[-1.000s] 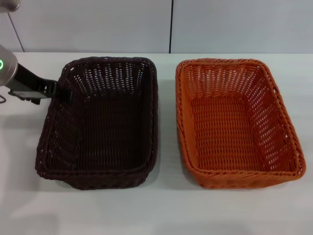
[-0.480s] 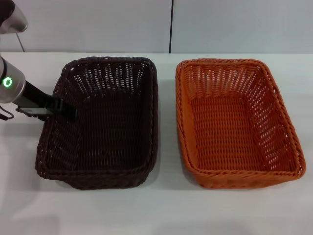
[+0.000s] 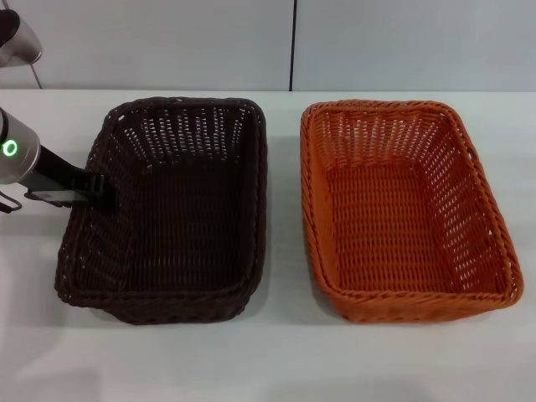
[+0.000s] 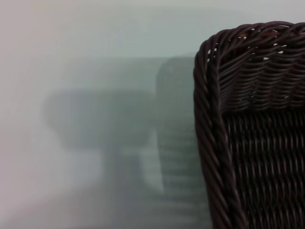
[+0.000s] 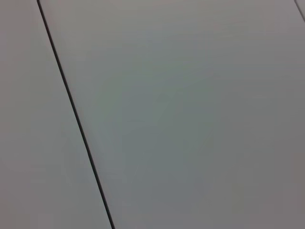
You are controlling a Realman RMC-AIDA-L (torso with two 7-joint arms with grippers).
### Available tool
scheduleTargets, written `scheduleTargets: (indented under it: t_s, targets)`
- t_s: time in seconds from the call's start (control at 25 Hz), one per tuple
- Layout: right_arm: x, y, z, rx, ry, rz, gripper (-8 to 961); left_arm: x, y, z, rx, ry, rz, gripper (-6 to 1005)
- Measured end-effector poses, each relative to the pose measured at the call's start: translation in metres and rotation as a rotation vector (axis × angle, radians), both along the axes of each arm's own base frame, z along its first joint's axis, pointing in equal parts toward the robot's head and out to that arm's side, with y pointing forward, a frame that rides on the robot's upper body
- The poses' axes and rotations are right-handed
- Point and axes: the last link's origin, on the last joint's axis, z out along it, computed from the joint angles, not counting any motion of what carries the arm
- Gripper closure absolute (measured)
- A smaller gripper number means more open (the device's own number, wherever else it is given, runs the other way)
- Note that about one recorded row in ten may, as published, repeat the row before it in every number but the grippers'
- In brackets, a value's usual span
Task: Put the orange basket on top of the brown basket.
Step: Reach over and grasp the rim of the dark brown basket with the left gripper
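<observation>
Two baskets apart: left pincer [image 3: 102, 189] closing on the brown basket [image 3: 167, 209] rim, orange basket [image 3: 406, 209] untouched

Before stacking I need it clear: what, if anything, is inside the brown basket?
Empty: the brown basket shows only bare weave inside; the left gripper sits at its outer left rim.

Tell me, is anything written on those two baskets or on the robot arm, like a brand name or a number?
No text can be read anywhere.
The brown basket and the orange basket carry no label.
The left gripper, at the brown basket's left rim, shows no writing; the arm bears only a green light ring, no letters.
</observation>
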Motion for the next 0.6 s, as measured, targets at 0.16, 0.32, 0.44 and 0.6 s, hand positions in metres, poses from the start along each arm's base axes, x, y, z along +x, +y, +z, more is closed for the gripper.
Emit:
scheduleTargets:
  t_s: [0.16, 0.32, 0.44, 0.6]
  targets:
    - [-0.001, 0.003, 0.001, -0.002, -0.001, 0.000, 246, 0.000, 0.000, -0.001, 0.004, -0.001, -0.002, 528]
    - [-0.001, 0.005, 0.003, -0.005, -0.002, -0.005, 246, 0.000, 0.001, 0.000, 0.009, 0.001, -0.007, 646]
    - [-0.001, 0.005, 0.004, -0.006, -0.002, -0.007, 246, 0.001, 0.002, 0.002, 0.013, 0.002, -0.012, 735]
    - [-0.001, 0.006, 0.006, 0.001, -0.002, -0.009, 246, 0.016, 0.004, 0.018, 0.009, 0.012, -0.091, 788]
